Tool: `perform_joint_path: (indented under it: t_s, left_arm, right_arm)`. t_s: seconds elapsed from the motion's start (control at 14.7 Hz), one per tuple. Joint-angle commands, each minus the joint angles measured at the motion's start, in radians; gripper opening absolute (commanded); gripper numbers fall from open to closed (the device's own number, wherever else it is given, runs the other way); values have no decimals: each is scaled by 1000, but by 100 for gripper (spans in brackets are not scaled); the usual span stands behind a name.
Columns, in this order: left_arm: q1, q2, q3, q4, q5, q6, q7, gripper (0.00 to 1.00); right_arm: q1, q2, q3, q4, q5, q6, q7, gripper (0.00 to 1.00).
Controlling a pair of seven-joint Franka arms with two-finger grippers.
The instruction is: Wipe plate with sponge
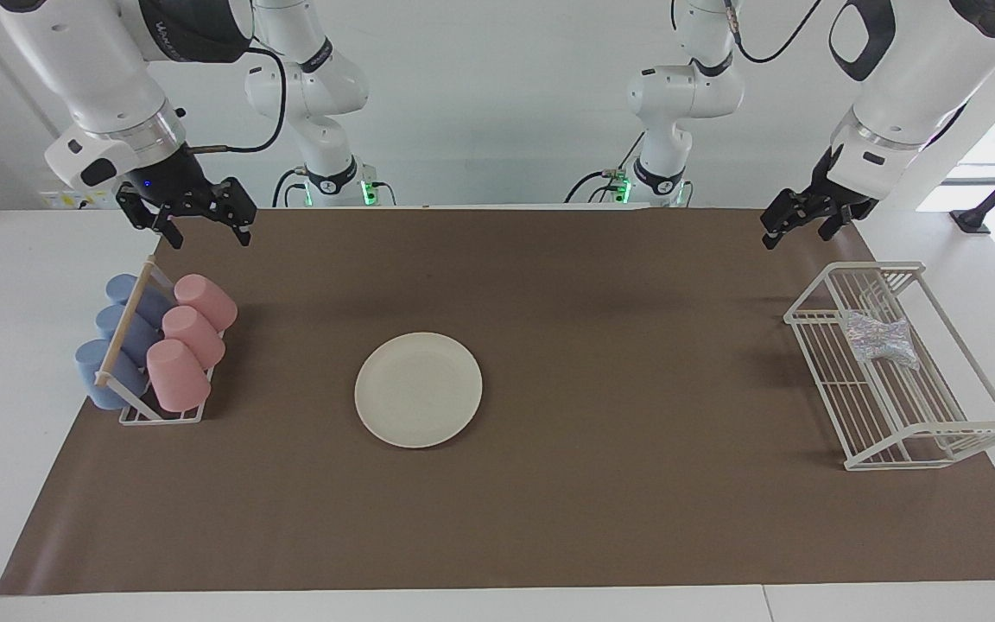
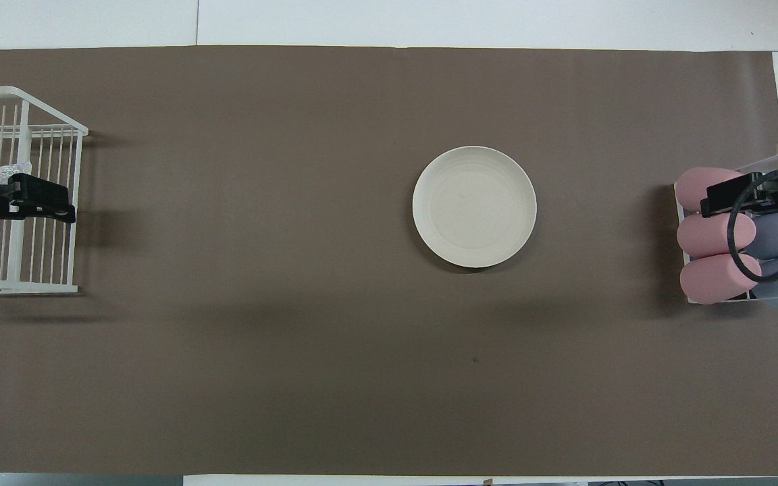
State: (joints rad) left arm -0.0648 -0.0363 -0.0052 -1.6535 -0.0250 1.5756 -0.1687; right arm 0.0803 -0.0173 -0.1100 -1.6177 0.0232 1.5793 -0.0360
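The cream-white plate [image 1: 418, 390] serves as the landmark, lying flat on the brown mat [image 1: 549, 518] near the table's middle. Toward the right arm's end of the table from the plate stands a cup rack [image 1: 161, 415] carrying three blue cups [image 1: 109, 367] and three pink cups [image 1: 191, 337]; the right gripper [image 1: 204, 226] hangs in the air over that rack, fingers released and holding nothing. Toward the left arm's end of the table from the plate, well apart from it, stands a white wire rack [image 1: 903, 371], with the silvery mesh sponge [image 1: 879, 339] lying in it. The left gripper [image 1: 800, 226] hangs over that rack, fingers spread and empty.
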Motion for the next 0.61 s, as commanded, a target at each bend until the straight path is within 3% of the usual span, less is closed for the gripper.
perform_joint_path:
  t_s: [0.0,0.54]
  left_arm:
    - [3,10,-1,18,-9,-11,3,100]
    - [0,9,-1,6,11,15,-53,100]
  right_arm:
    - [-2,3,1,13,-14,-13,-24,100]
    - [-2,3,1,13,-14,-13,-25,100]
